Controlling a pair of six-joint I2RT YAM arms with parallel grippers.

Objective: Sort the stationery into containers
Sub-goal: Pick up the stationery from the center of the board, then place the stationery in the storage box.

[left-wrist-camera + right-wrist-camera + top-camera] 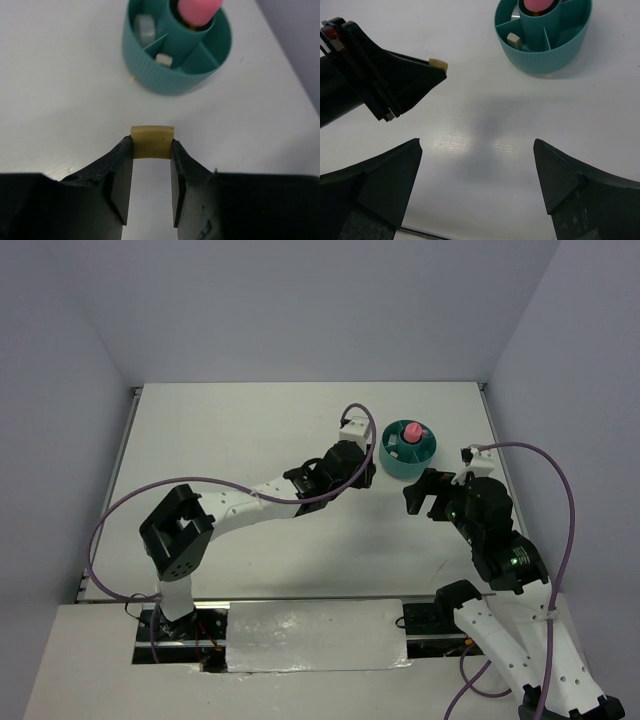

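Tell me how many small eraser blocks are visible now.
3. One beige block is held in the left gripper; two pale ones lie in neighbouring ring compartments of the teal tub. More may hide behind its centre cup.

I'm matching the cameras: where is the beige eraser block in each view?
Left wrist: beige eraser block at centre, clamped in the left pincer.
Right wrist: upper left, at that pincer's tip.
Top external: too small to make out.
Shared landmark: the teal tub, in all three views.
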